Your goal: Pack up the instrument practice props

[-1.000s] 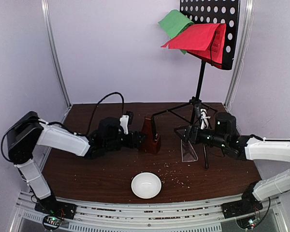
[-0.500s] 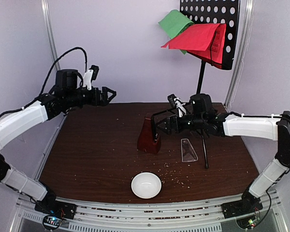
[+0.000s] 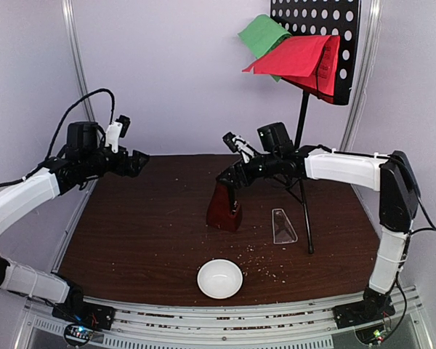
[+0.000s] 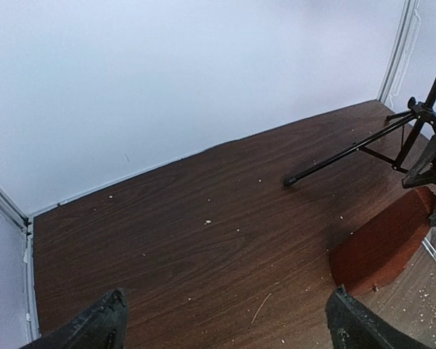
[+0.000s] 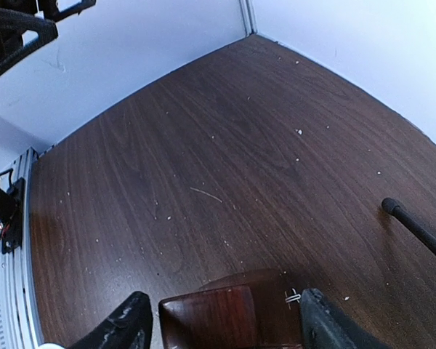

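Robot lab cell: plain white walls (image 3: 167, 73) w/ alu posts (image 3: 83, 87), wood surface (image 3: 145, 240), arm-mount rail (image 3: 225, 320) at 6 o'clock.

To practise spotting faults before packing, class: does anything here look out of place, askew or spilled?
The clear cover lies flat on the table, off the metronome. The green sheet and red sheet droop forward from the stand. Pale crumbs are scattered near the bowl.
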You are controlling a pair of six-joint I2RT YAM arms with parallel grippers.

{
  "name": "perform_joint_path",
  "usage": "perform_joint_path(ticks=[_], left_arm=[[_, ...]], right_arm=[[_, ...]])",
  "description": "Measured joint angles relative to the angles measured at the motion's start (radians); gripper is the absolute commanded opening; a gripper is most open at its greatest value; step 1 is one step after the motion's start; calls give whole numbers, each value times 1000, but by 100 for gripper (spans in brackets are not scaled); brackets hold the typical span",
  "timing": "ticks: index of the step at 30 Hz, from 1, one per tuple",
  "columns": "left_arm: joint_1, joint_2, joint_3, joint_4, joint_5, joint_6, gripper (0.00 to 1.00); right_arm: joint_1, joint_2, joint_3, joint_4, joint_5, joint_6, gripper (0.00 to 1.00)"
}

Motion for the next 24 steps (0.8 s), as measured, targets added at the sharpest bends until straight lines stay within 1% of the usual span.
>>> perform_joint_path(ticks=[4,9,18,24], left_arm=[[0,-20,-8,2,0,20,98],[0,-37,-13,11,-2,31,98],[0,-40,-19,14,-5,34,98],[0,-40,-19,14,-6,34,98]], right_arm=[[0,42,46,-84,-34,-51,60],[-1,48,56,-116,-36,-93,54],[0,53,65,-124,-38,-133,54],[0,55,64,-113,-35,-134,44]])
